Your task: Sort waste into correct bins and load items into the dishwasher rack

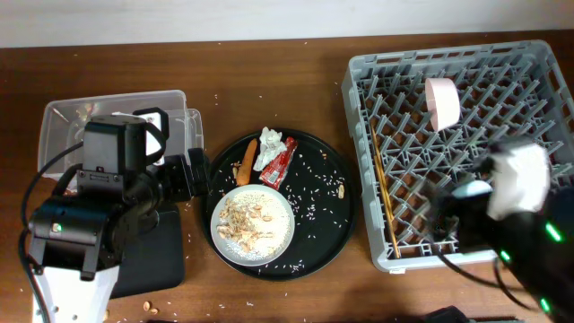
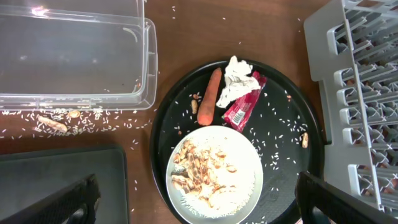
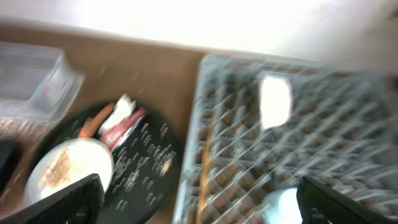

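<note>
The plate (image 1: 252,224) holds beige scraps and rice on the round black tray. Behind it lie the carrot piece (image 1: 247,164), the white tissue (image 1: 270,148) and the red wrapper (image 1: 278,168). My left gripper (image 1: 193,175) is open and empty. In the left wrist view the plate shows at the bottom (image 2: 214,177), with the carrot (image 2: 210,96), tissue (image 2: 235,78) and wrapper (image 2: 244,106) beyond. The rack (image 1: 359,99) holds the white-pink bowl (image 1: 441,101) and the chopsticks (image 1: 384,197). My right gripper (image 1: 448,220) is open above the rack (image 3: 205,124). Its view is blurred, with a pale blue blob (image 3: 283,202), maybe the cup.
The clear tub (image 1: 117,112) stands at the back left and the flat black tray (image 1: 161,256) in front of it. Rice grains and beige scraps (image 2: 53,124) lie on the table beside the tub (image 2: 149,62). A few scraps lie on the round tray (image 2: 283,168).
</note>
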